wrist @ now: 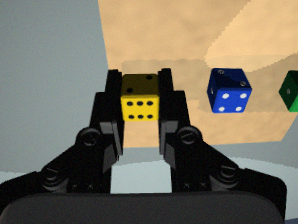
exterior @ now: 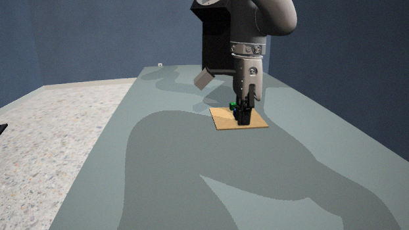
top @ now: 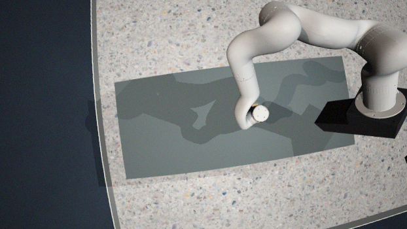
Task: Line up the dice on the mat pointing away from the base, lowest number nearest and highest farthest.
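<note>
The tan mat (exterior: 223, 123) (wrist: 150, 30) lies on the table; only slivers show beside the wrist in the top view. My gripper (exterior: 243, 122) (wrist: 140, 87) points down over the mat's end away from the base, shut on the yellow die (wrist: 140, 107). Its six faces up and a two shows on its side. It is at or just above the mat; contact is unclear. The blue die (wrist: 232, 100) (exterior: 235, 113), four up, stands apart on the mat, toward the base. The green die (exterior: 233, 106) (wrist: 291, 92) stands beyond it, nearest the base, cut off in the wrist view; its top number is unreadable.
The grey-green table (top: 157, 154) (exterior: 184, 158) surrounds the mat. The black base block (top: 370, 124) stands at the table's right end in the top view. The arm and wrist hide the dice from above there.
</note>
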You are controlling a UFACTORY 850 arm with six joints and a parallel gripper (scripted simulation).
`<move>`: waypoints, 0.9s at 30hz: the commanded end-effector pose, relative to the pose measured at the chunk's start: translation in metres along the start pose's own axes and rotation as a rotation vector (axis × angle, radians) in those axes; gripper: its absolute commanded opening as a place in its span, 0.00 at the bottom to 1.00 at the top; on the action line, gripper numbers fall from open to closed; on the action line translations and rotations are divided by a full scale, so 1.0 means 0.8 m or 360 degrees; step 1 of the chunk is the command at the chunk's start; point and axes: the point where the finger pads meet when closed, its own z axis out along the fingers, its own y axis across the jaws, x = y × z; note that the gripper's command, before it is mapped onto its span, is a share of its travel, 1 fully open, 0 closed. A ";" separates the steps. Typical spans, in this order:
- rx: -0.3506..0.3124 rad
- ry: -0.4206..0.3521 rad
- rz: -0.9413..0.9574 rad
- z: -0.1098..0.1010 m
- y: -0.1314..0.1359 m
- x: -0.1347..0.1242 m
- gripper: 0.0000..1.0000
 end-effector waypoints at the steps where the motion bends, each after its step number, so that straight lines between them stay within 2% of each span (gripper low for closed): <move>1: 0.0001 -0.0001 0.0000 0.000 -0.001 0.000 0.15; 27: 0.0001 -0.0001 0.0000 0.004 -0.001 0.000 0.15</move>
